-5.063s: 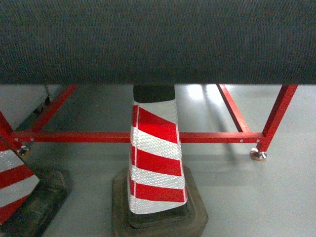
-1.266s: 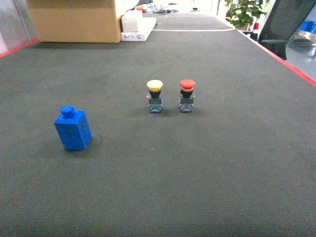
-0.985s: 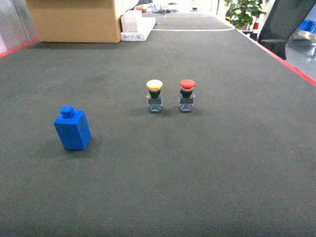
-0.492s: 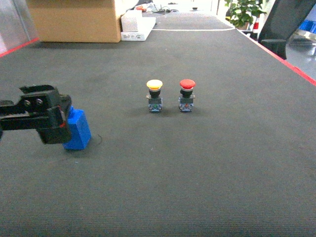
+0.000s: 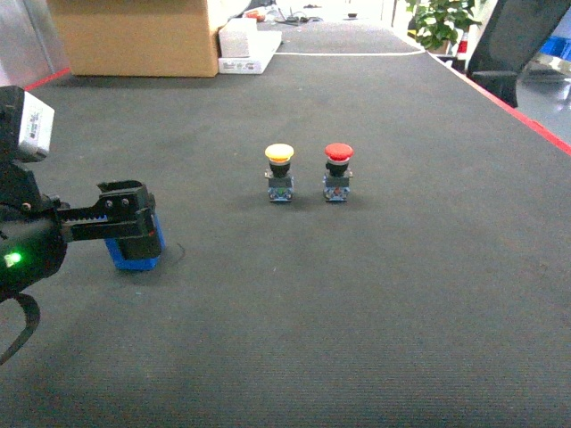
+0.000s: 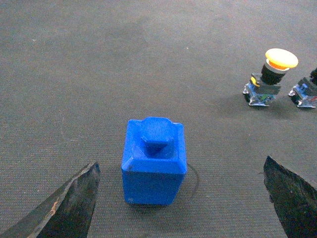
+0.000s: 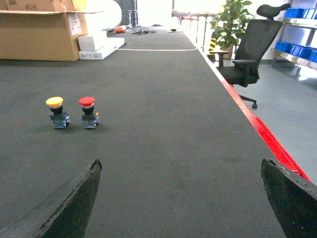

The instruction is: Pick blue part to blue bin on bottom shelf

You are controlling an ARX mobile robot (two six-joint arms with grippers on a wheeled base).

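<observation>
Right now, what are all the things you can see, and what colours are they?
blue part: 1, bright blue, upright on the mat's left side
yellow push button: 1, yellow cap, mid-mat
red push button: 1, red cap, beside the yellow one
mat: 1, dark grey, covering the table
cardboard box: 1, brown, far left
office chair: 1, black, beyond the red table edge
plant: 1, green, far end
left gripper: 1, black, jaws open around the blue part
right gripper: 1, black, jaws open over bare mat

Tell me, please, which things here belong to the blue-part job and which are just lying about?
Job:
blue part
left gripper, open around it

Lying about:
yellow-capped button
red-capped button
cardboard box
office chair
</observation>
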